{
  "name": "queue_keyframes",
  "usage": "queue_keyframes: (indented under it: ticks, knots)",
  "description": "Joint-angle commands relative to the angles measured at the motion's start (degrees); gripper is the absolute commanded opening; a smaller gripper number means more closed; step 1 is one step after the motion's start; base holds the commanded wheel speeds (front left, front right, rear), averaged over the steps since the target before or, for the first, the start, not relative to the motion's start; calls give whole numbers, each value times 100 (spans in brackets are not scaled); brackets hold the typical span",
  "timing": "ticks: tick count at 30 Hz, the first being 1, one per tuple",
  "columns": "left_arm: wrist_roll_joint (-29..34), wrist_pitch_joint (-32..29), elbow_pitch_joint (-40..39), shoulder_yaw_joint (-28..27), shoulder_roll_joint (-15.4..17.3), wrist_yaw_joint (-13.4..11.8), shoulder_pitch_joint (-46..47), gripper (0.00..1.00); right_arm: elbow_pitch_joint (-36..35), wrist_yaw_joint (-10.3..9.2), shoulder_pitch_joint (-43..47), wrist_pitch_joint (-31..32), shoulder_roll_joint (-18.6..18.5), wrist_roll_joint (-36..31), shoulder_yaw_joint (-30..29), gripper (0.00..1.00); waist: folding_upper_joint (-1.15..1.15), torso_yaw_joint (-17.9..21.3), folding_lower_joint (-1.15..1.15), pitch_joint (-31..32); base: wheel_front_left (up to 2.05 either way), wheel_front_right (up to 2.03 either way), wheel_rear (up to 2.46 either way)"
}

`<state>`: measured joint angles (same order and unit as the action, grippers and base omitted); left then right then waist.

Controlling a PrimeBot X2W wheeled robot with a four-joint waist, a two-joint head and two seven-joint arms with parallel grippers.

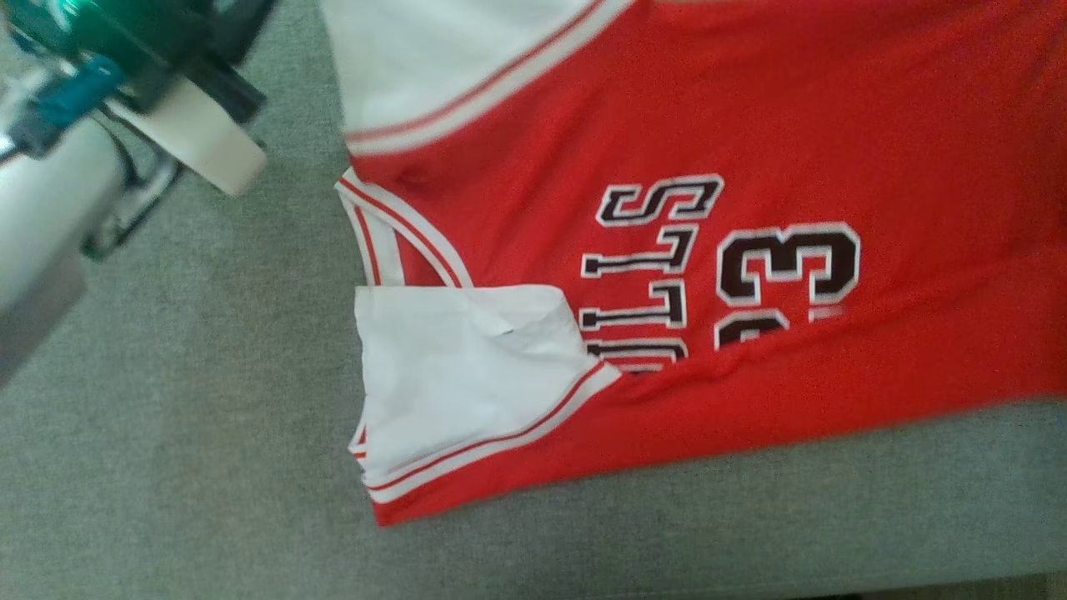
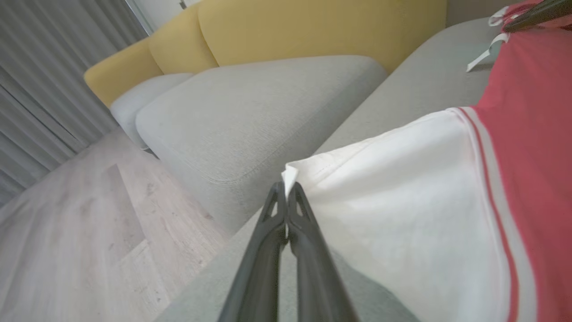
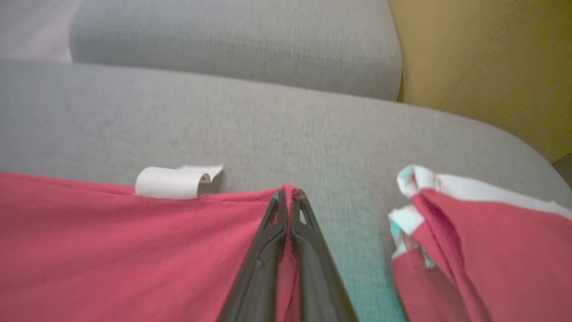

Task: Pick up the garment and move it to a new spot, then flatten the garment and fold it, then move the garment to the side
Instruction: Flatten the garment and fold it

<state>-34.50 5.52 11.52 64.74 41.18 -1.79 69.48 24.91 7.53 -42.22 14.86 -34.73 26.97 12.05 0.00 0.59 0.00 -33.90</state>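
Observation:
The garment is a red jersey with white sleeves, striped trim and black lettering, spread over a grey sofa cushion. One white sleeve lies folded over the red body near the front edge. In the left wrist view my left gripper is shut on the corner of a white sleeve. My right gripper pinches the red edge of the garment, jaws closed on the cloth. A curled white label sticks out from that edge. Part of my left arm shows at the upper left of the head view.
Another grey seat cushion and a yellow sofa back stand beyond the garment. Wooden floor and grey curtains lie off the sofa's end. The cushion's front edge runs along the bottom of the head view.

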Motion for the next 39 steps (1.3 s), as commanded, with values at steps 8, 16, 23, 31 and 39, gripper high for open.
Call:
queue_keyframes:
  ticks: [8, 16, 23, 31, 39]
  knots:
    - [-53, 449, 365, -675, 253, 53, 757, 0, -124, -4, -270, -1013, 73, 251, -589, 0, 0, -51, 0, 121, 0, 0, 0]
    - [-392, 703, 169, -540, 210, -15, -115, 0, -269, -4, 688, -1223, 89, 473, -755, 0, 0, -169, 0, 420, 0, 0, 0]
    - [-493, 847, -663, -458, 394, -522, -1093, 0, -453, -4, 1287, -1303, 66, 474, -953, 0, 0, -272, 0, 561, 0, 0, 0]
    - [-528, 902, -1833, -299, 615, -1290, -2232, 0, -519, -4, 1606, -1393, 24, 295, -1072, 0, 0, -424, 0, 636, 0, 0, 0]
    - [-741, 932, -1975, -240, 231, -1401, -2789, 0, -377, -4, 1792, -1461, 53, 82, -1089, 0, 0, -536, 0, 596, 0, 0, 0]
